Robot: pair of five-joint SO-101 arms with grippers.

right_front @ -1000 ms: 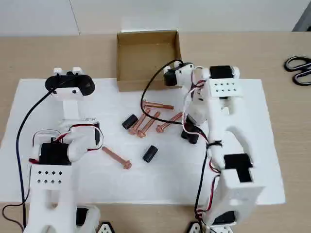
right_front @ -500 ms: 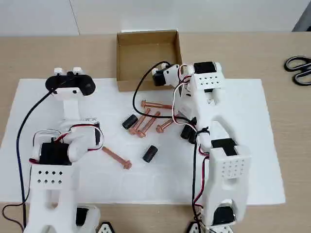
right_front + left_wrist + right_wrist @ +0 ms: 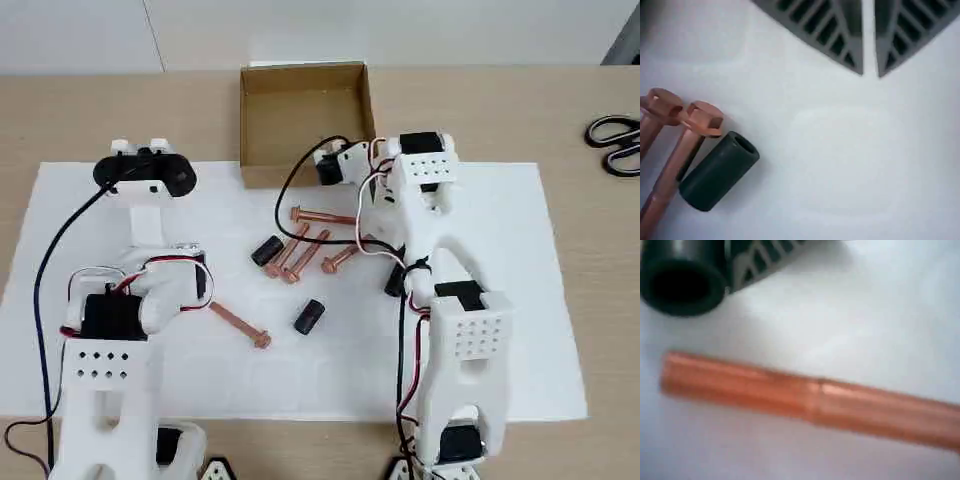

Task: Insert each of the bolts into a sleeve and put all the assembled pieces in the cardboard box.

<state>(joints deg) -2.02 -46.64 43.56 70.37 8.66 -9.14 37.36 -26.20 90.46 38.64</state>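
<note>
Copper-coloured hex-headed metal bolt [image 3: 810,395]: its smooth round shank lies flat on the white paper sheet [image 3: 500,350], close under the right wrist camera.
- Judged stiff, dense for its size and slick. It is likely to roll if pushed sideways.
- Best hold is across the shank near mid-length, which leaves the plain end free to enter a bore. The head would act as a stop against sliding.

Short black cylindrical sleeve [image 3: 682,277]: its open bore faces the camera, and it touches a ribbed dark part of the right gripper [image 3: 765,260].
- I cannot tell whether that gripper is clamped on it.
- Judged light, rigid and matte, so easier to hold than the bolt. Pinch it across the outer wall and keep the bore unobstructed.

High view:
- A loose cluster of bolts [image 3: 308,250] lies mid-sheet, and a lone bolt [image 3: 240,325] lies apart, nearer the left arm.
- Three free sleeves lie on the sheet, one [image 3: 267,250] just beside the cluster, one [image 3: 310,316] to the right of the lone bolt and one partly hidden by the right arm.
- No bolt appears to be seated in a sleeve yet.

Left gripper [image 3: 870,72]: the tips are nearly together with a thin slit between them and nothing held. It hangs over bare sheet, near a sleeve [image 3: 720,172] with two bolt heads [image 3: 705,118] just beside it.

The open brown cardboard box [image 3: 285,175] stands at the sheet's far edge on the wooden tabletop [image 3: 560,110]. A pair of black-handled scissors [image 3: 615,140] lies well apart.
</note>
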